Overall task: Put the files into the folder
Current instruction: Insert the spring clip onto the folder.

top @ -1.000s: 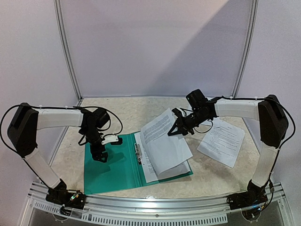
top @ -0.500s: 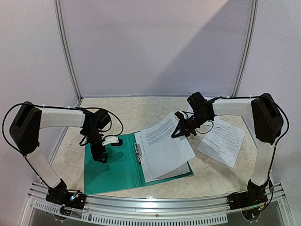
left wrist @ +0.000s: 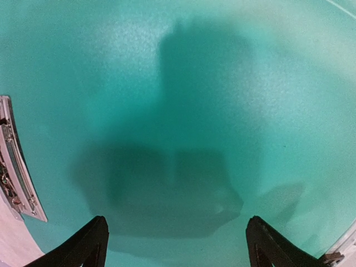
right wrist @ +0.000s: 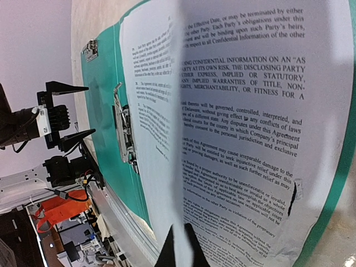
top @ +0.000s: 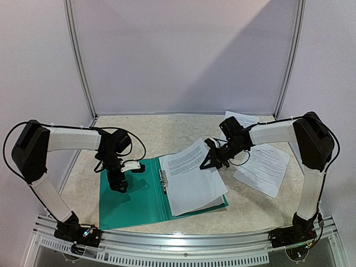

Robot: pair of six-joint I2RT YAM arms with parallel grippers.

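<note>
Right gripper (top: 208, 159): jaws closed, pinching the outer edge of the top sheet (top: 189, 175), which bows up slightly beneath it. That sheet lies over the folder (top: 125, 203), on the open half nearest this gripper.

To finish the step well, lower the pinched edge flat, square the opposite edge against the clip (top: 163, 181), then let go.

Left gripper (top: 117, 184): fingers wide, holding nothing, directly over the other cover. Contact with the cover cannot be confirmed.

More loose papers (top: 263, 166) lie on the table (top: 167, 130) on the wrist side of the right gripper, outside the folder. Nothing visibly blocks the sheet's path.
</note>
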